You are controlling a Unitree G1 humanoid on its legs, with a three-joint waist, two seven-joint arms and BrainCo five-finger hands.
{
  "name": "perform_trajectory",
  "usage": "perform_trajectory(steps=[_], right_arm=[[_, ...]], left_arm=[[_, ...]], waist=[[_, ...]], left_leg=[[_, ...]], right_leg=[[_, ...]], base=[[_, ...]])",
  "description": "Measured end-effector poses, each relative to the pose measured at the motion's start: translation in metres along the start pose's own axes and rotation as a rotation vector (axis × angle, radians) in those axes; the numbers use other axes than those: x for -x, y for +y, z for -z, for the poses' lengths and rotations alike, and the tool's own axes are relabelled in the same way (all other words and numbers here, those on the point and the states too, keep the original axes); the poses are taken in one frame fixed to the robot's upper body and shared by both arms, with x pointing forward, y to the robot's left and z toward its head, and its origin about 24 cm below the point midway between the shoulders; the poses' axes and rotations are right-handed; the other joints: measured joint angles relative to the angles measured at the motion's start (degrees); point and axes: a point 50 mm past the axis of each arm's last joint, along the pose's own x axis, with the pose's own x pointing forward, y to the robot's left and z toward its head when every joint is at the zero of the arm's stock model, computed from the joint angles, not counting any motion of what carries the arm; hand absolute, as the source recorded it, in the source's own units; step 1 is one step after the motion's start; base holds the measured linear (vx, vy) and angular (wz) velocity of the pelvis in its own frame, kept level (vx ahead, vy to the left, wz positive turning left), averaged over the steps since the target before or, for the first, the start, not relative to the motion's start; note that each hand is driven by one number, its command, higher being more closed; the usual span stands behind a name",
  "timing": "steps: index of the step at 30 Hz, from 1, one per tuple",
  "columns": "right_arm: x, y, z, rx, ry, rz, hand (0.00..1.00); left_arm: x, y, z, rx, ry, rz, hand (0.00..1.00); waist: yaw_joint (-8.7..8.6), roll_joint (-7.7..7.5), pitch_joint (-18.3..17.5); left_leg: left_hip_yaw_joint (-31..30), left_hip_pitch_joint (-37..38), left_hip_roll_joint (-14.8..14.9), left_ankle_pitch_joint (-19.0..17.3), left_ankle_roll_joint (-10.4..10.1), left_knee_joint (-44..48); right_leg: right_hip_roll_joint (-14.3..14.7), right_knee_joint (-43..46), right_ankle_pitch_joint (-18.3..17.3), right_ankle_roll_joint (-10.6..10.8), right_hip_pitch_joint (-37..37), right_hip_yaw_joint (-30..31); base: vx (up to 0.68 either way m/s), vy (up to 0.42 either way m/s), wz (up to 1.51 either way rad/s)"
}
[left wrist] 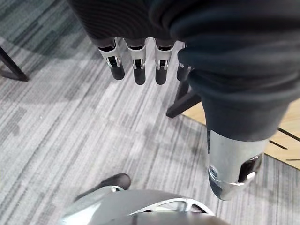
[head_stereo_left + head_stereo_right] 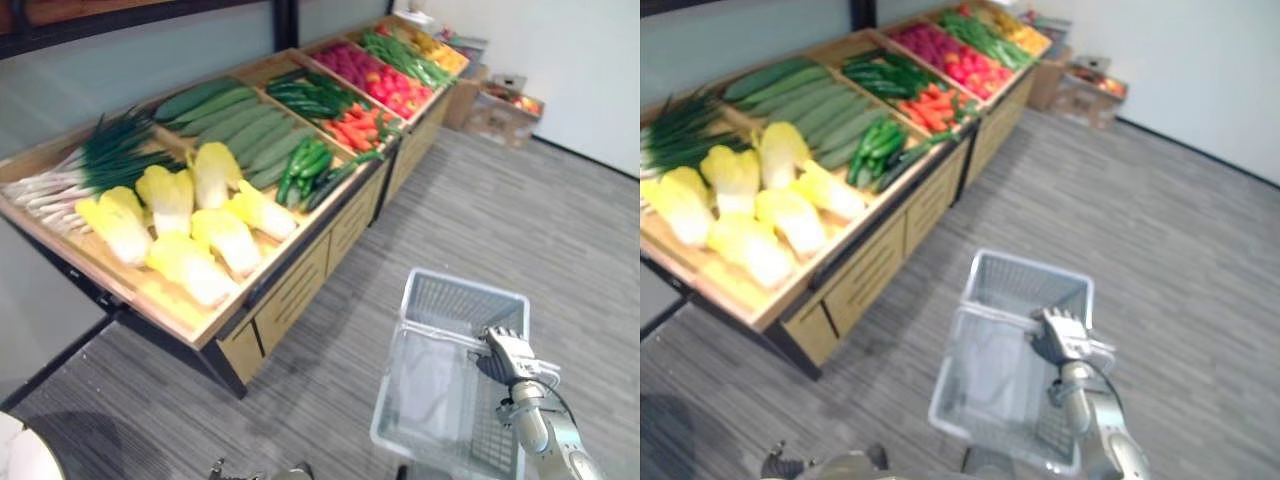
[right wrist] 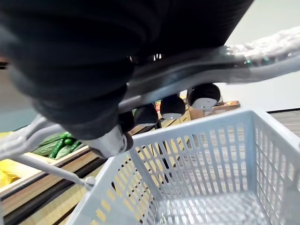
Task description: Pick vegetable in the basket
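Observation:
A pale grey plastic basket (image 2: 463, 290) hangs low at my right side, above the carpet, with nothing in it. My right hand (image 2: 510, 353) is shut on its grey handle (image 3: 187, 70); in the right wrist view the dark-tipped fingers (image 3: 172, 107) curl round that bar above the mesh wall (image 3: 201, 154). To my left, a long wooden stand (image 2: 215, 325) carries yellow cabbages (image 2: 190, 225), spring onions (image 2: 90, 160), cucumbers (image 2: 245, 125), carrots (image 2: 355, 128) and more vegetables further along. My left hand (image 1: 136, 65) hangs over the floor with straight fingers, holding nothing.
Drawer fronts (image 2: 300, 285) line the stand's side facing me. Cardboard boxes (image 2: 505, 108) sit on the floor past its far end, by the white wall. A white round edge (image 2: 22, 455) shows at lower left. Grey carpet (image 2: 520, 220) lies between stand and wall.

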Motion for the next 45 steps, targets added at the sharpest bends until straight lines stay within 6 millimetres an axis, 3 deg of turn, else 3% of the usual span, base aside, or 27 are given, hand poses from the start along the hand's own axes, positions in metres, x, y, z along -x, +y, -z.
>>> perform_trajectory(steps=[2, 5, 7, 9, 10, 11, 12, 13, 14, 16, 19, 23, 25, 30, 31, 39, 42, 45], right_arm=[[-0.001, -0.002, -0.002, -0.003, -0.007, 0.008, 1.0], [-0.001, -0.003, -0.002, -0.005, -0.012, 0.014, 1.0], [-0.001, -0.006, -0.001, -0.009, -0.005, 0.028, 1.0], [-0.001, -0.005, -0.002, -0.016, -0.005, 0.03, 1.0], [0.0, -0.004, -0.003, -0.025, -0.004, 0.031, 1.0], [-0.001, -0.005, -0.002, -0.024, 0.0, 0.034, 1.0], [-0.001, -0.005, -0.001, -0.023, 0.007, 0.035, 1.0], [-0.004, -0.009, -0.001, -0.014, 0.001, 0.049, 1.0], [-0.008, -0.013, -0.001, -0.004, -0.011, 0.058, 1.0], [-0.009, -0.016, 0.001, 0.017, -0.017, 0.059, 1.0], [-0.009, -0.017, 0.003, 0.02, -0.016, 0.057, 1.0], [-0.007, -0.014, 0.008, 0.021, 0.0, 0.036, 1.0], [-0.002, -0.011, 0.012, 0.019, 0.019, 0.025, 1.0], [0.027, -0.006, 0.056, -0.022, 0.27, 0.061, 1.0], [0.034, -0.004, 0.067, -0.021, 0.329, 0.067, 1.0], [0.068, 0.031, 0.096, -0.048, 0.56, 0.004, 1.0], [0.083, 0.042, 0.106, -0.052, 0.641, -0.047, 1.0], [0.1, 0.051, 0.114, -0.056, 0.72, -0.085, 1.0]], left_arm=[[-0.003, -0.003, -0.015, 0.014, -0.039, 0.006, 0.0], [-0.003, -0.008, -0.025, 0.033, -0.071, 0.015, 0.0], [-0.002, -0.012, -0.022, 0.034, -0.058, 0.026, 0.0], [0.0, -0.01, -0.012, 0.026, -0.03, 0.024, 0.0], [0.0, -0.008, -0.006, 0.019, -0.014, 0.02, 0.0], [0.002, -0.01, 0.001, 0.026, 0.02, 0.023, 0.0], [0.004, -0.014, 0.005, 0.036, 0.037, 0.033, 0.0], [0.007, -0.022, 0.007, 0.069, 0.059, 0.044, 0.0], [0.009, -0.027, 0.01, 0.094, 0.081, 0.05, 0.0], [0.01, -0.027, 0.016, 0.126, 0.114, 0.038, 0.0], [0.009, -0.023, 0.018, 0.148, 0.128, 0.018, 0.0], [0.009, -0.023, 0.018, 0.159, 0.131, 0.012, 0.0], [0.009, -0.023, 0.017, 0.164, 0.129, 0.009, 0.0], [0.007, -0.023, -0.001, 0.192, 0.062, -0.015, 0.0], [0.007, -0.025, -0.003, 0.198, 0.055, -0.021, 0.0], [0.006, -0.014, 0.001, 0.296, 0.101, -0.136, 0.0], [0.003, 0.001, -0.004, 0.422, 0.091, -0.232, 0.0], [0.001, 0.025, -0.012, 0.546, 0.066, -0.377, 0.0]], waist=[[-1.02, 0.59, 0.22], [-1.35, 1.59, 0.78], [-1.14, 2.35, 1.23], [-0.43, 2.07, 1.09], [-0.16, 1.21, 0.93], [0.2, 2.4, 1.42], [0.02, 3.08, 1.05], [0.13, 5.47, 0.86], [0.11, 6.92, 0.75], [-0.24, 7.48, 0.51], [-0.38, 6.84, 0.43], [-1.34, 6.96, 0.42], [-1.48, 7.1, 0.49], [-2.12, 7.48, 0.5], [-2.32, 8.34, 0.04], [-2.89, 8.74, -0.07], [-3.11, 8.95, -0.02], [-2.84, 7.88, -0.32]], left_leg=[[-4.86, 2.29, -1.01, 0.03, -0.05, -1.63], [-9.39, 3.02, -1.14, -0.17, -0.63, -1.62], [-12.94, 4.21, -0.89, -1.62, -3.27, -1.47], [-14.56, 5.4, -0.51, -3.22, -5.81, -1.24], [-15.18, 6.1, -0.58, -4.38, -7.28, -1.04], [-16.13, 6.82, 1.19, -5.97, -8.35, -0.49], [-16.08, 6.2, 2.6, -5.98, -9.04, -0.21], [-15.61, 5.71, 5.08, -5.71, -9.58, -0.32], [-15.55, 5.42, 6.9, -4.88, -10.81, -0.4], [-15.67, 4.67, 8.23, -2.69, -11.92, 0.75], [-15.74, 2.19, 9.29, 0.0, -12.93, 4.32], [-14.86, -0.35, 9.76, 3.15, -13.34, 6.57], [-11.14, -0.45, 10.39, 4.76, -13.38, 6.49], [-1.29, -1.23, 10.44, 8.78, -13.02, 3.76], [-1.2, -1.03, 10.42, 8.87, -13.03, 1.85], [3.43, 1.79, 9.45, 8.57, -12.84, -7.25], [4.28, 2.73, 9.67, 5.35, -12.0, -7.79], [5.2, 2.82, 8.87, 3.96, -12.07, -7.37]], right_leg=[[1.83, -12.07, -2.42, -0.9, -1.59, -0.09], [4.13, -30.16, -2.2, -0.69, -1.05, 4.21], [3.52, -42.04, -0.01, 0.46, -0.17, 7.74], [2.47, -46.68, 4.29, 0.31, 1.08, 8.57], [1.62, -47.91, 6.97, 0.15, 2.05, 8.4], [2.3, -46.49, 8.35, 1.64, 2.72, 6.39], [3.2, -46.75, 8.06, 1.21, 2.83, 5.18], [5.27, -47.32, 7.47, 0.25, 3.26, 3.42], [6.8, -47.92, 7.03, -0.5, 3.78, 2.15], [8.0, -48.87, 6.16, -1.81, 5.35, 0.14], [8.88, -52.08, 6.29, -2.8, 7.61, -2.05], [9.07, -55.54, 7.08, -3.93, 9.82, -4.68], [8.78, -56.58, 7.15, -4.05, 10.94, -5.79], [6.64, -58.56, 7.15, -4.05, 13.65, -11.76], [6.77, -58.76, 7.15, -4.05, 13.67, -12.99], [7.48, -63.24, 10.81, -3.14, 13.89, -13.42], [7.93, -63.9, 11.89, -2.5, 14.45, -13.33], [7.02, -64.22, 12.62, -1.94, 14.83, -12.57]], base=[[0.33, -0.04, 1.22], [0.3, -0.107, 1.13], [0.31, -0.202, 1.01], [0.31, -0.31, 0.76], [0.35, -0.477, 0.79], [0.28, -0.43, 0.63], [0.28, -0.41, 0.52], [0.27, -0.348, 0.36], [0.29, -0.37, 0.26], [0.2, -0.296, 0.31], [0.12, -0.202, 0.33], [0.08, -0.101, 0.31], [0.06, -0.05, 0.31], [0.02, 0.005, 0.63], [-0.02, 0.06, 0.64], [-0.06, 0.083, 0.06], [-0.08, 0.104, -0.04], [-0.1, 0.091, -0.09]])
